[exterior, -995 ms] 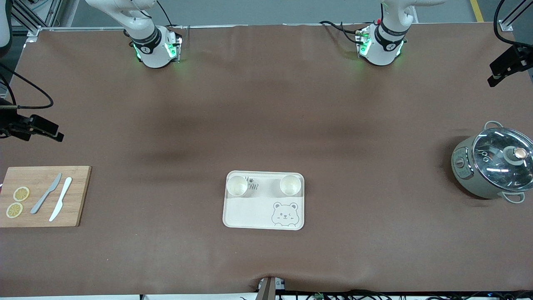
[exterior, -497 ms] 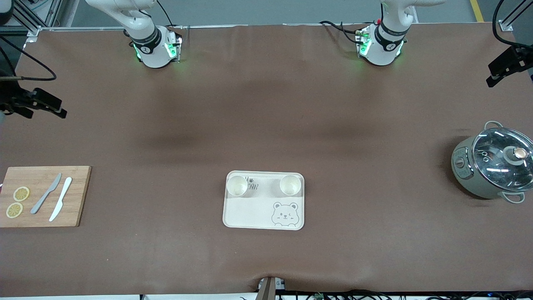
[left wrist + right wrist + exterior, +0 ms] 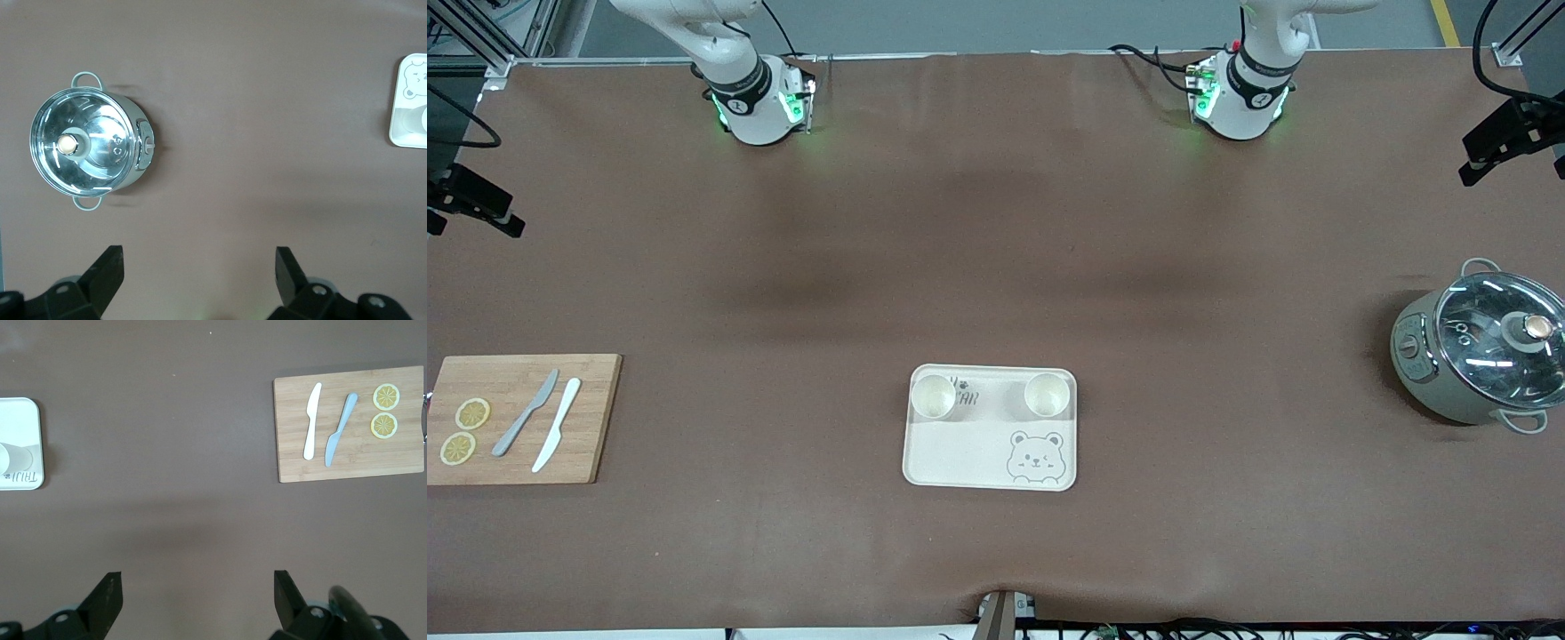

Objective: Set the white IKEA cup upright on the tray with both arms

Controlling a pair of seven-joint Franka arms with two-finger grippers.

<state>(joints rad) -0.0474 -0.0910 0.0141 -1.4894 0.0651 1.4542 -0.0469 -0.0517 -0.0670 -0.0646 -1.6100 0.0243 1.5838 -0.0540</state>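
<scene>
The right gripper has drawn back toward the table's end since earlier. Right gripper (image 3: 193, 600), fingers spread and holding nothing, hangs high over bare table near the wooden cutting board (image 3: 520, 418). Two white cups (image 3: 934, 396) (image 3: 1047, 395) stand upright on the tray (image 3: 960, 453). Left gripper (image 3: 199, 280), likewise spread and unladen, hangs near the lidded pot (image 3: 1476, 356).
</scene>
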